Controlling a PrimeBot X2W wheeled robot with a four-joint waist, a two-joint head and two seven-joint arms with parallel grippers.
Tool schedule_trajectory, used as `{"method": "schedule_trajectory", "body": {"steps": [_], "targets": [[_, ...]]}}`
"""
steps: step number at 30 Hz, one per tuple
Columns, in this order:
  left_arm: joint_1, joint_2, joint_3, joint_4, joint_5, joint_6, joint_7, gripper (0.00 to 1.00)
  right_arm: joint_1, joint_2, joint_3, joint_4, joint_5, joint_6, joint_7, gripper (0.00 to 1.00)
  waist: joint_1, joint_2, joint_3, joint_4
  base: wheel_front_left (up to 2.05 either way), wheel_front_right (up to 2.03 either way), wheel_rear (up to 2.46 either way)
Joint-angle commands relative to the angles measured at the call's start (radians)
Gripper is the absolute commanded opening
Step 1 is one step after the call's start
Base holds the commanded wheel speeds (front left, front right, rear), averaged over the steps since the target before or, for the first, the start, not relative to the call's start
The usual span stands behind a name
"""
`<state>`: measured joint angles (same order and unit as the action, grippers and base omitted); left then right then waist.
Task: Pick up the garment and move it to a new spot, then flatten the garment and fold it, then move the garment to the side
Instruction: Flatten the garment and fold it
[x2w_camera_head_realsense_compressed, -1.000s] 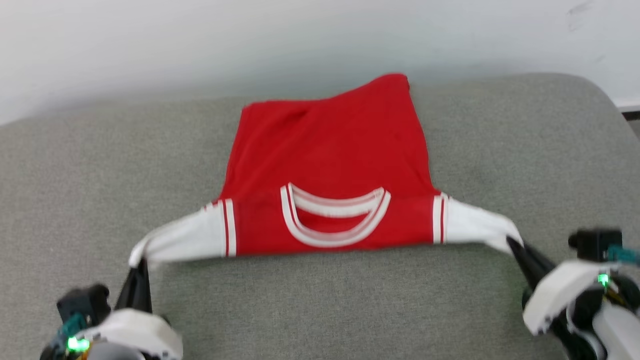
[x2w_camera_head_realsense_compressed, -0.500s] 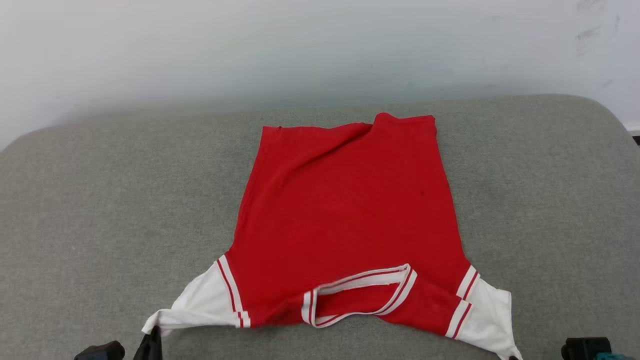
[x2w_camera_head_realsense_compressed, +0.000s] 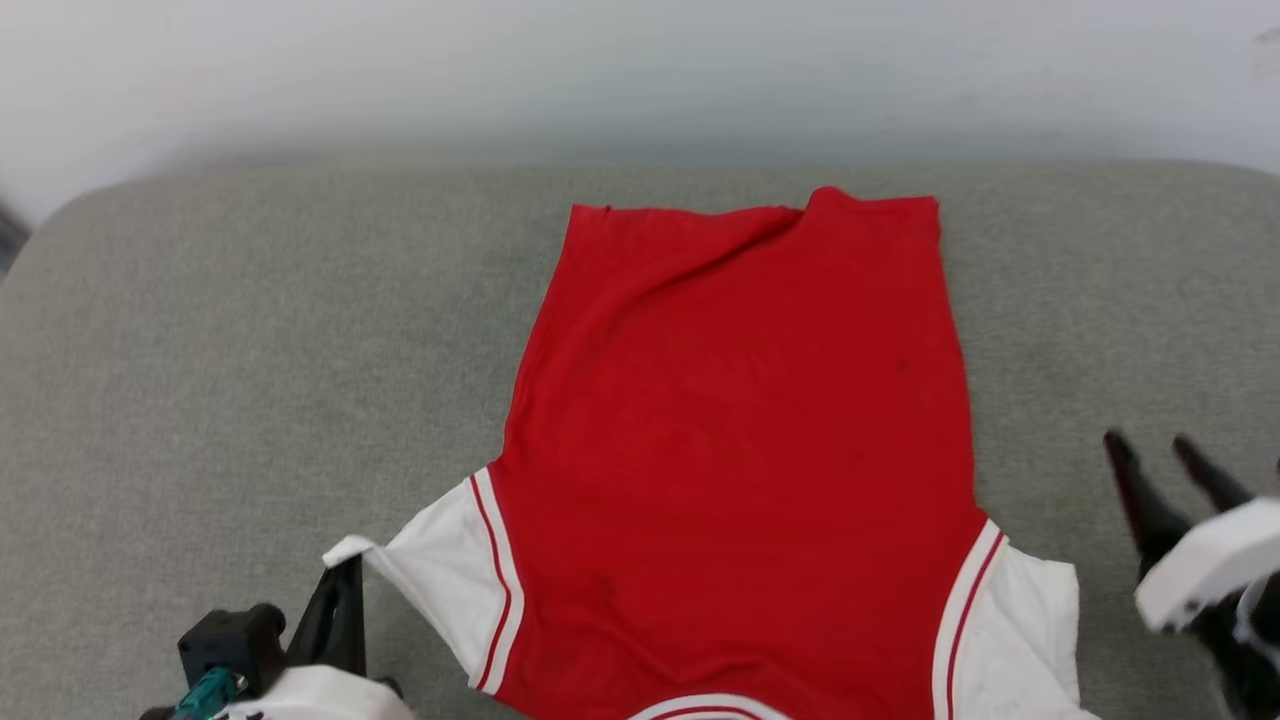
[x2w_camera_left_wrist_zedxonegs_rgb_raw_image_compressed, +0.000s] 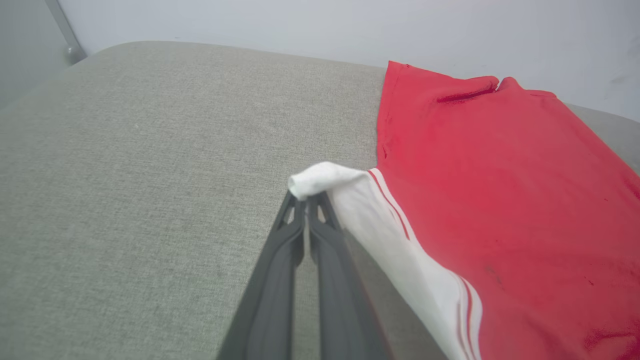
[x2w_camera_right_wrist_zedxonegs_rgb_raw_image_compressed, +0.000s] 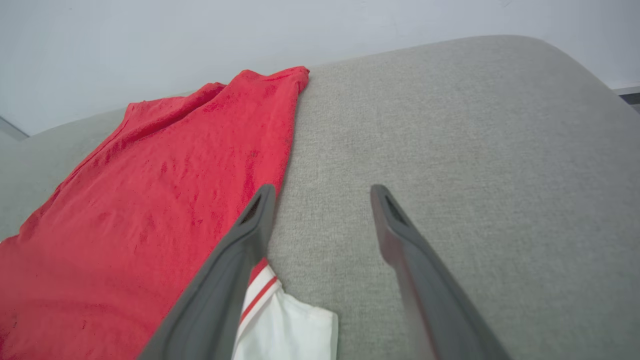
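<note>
The garment (x2w_camera_head_realsense_compressed: 740, 430), a red T-shirt with white sleeves and red stripes, lies spread on the grey cushion (x2w_camera_head_realsense_compressed: 250, 380), hem towards the wall. My left gripper (x2w_camera_head_realsense_compressed: 345, 565) is shut on the tip of the left white sleeve (x2w_camera_left_wrist_zedxonegs_rgb_raw_image_compressed: 320, 180), holding it slightly up. My right gripper (x2w_camera_head_realsense_compressed: 1155, 450) stands open beside the shirt's right side, with nothing between its fingers. In the right wrist view the right gripper (x2w_camera_right_wrist_zedxonegs_rgb_raw_image_compressed: 322, 192) hovers over bare cushion, and the right sleeve (x2w_camera_right_wrist_zedxonegs_rgb_raw_image_compressed: 290, 325) lies loose below its left finger. The collar sits at the bottom edge of the head view.
The grey cushion (x2w_camera_right_wrist_zedxonegs_rgb_raw_image_compressed: 475, 140) has rounded far corners and ends at a pale wall (x2w_camera_head_realsense_compressed: 600, 70). Bare fabric stretches on both sides of the shirt. A grey post (x2w_camera_left_wrist_zedxonegs_rgb_raw_image_compressed: 62, 30) stands at the far left corner in the left wrist view.
My right gripper has opened, let go of the right sleeve, and moved off to the right. The shirt now lies flat. The head camera has shifted. My left gripper still holds its sleeve.
</note>
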<state>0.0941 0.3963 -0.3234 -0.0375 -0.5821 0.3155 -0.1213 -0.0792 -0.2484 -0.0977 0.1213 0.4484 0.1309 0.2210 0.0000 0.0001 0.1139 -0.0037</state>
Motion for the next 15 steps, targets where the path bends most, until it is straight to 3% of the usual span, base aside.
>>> {"method": "schedule_trajectory", "body": {"steps": [1,7,15], "targets": [[-0.032,-0.003,-0.005,-0.015,0.013,-0.003,-0.009,0.0,-0.088,-0.014,-0.019,0.049,0.005,0.0,0.004,1.0,0.0,-0.0001,0.047,0.031,0.0,0.0,0.0],[-0.14,-0.025,-0.048,-0.05,0.058,-0.025,-0.032,0.0,-0.44,-0.085,-0.045,0.289,0.011,0.0,0.07,1.0,0.0,-0.0001,0.183,0.119,0.0,0.0,0.0],[-0.257,-0.062,-0.095,-0.068,0.096,-0.058,-0.061,0.0,-0.761,-0.174,-0.042,0.503,-0.01,0.0,0.27,1.0,0.0,-0.0001,0.323,0.222,0.0,0.0,0.0]]}}
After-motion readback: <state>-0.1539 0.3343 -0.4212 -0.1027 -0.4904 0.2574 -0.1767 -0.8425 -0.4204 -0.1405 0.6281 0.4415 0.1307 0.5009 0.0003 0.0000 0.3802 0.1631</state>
